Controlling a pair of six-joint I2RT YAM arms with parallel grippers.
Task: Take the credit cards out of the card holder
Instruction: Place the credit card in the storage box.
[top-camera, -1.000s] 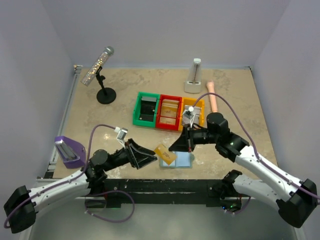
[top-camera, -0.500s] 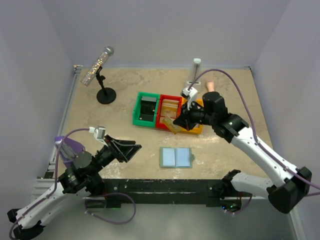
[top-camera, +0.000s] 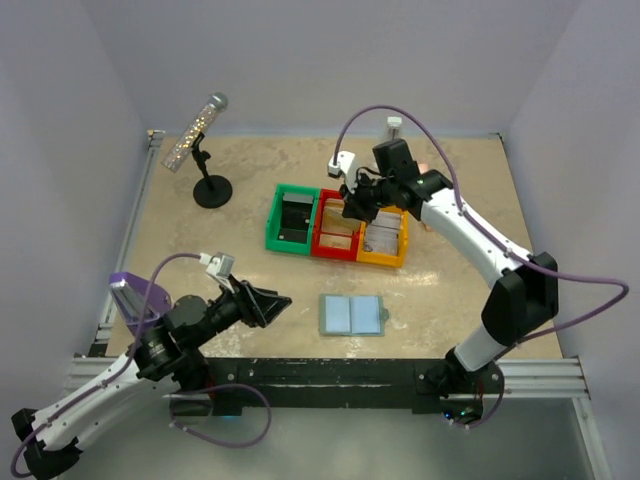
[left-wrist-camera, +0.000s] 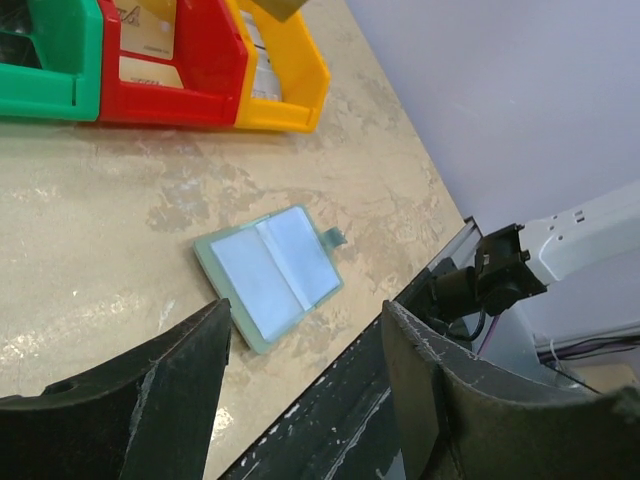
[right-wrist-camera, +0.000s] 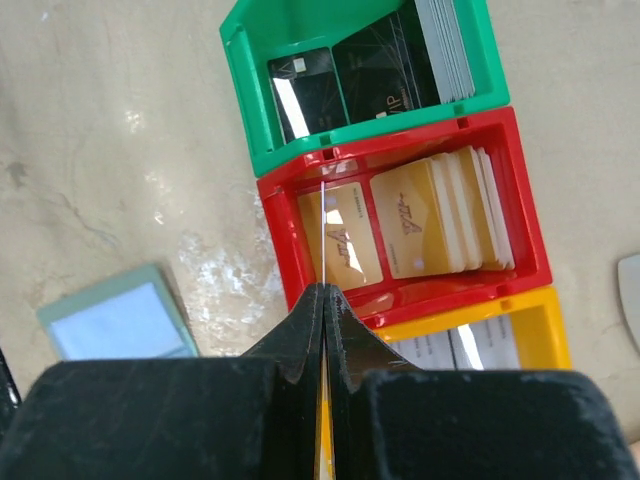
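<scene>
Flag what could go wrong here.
The card is pinched edge-on in the shut right jaws above the red bin, its tip close to the wall shared with the green bin; dropped now, it might hit that wall or land in green.
Open left jaws sit near the holder; a sweep could shove it.

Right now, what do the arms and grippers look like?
Left arm and right arm: white links, black joints. Left gripper and right gripper: black wedge-shaped fingers, white camera block at each wrist. A purple cable loops off each arm. No markings legible.
</scene>
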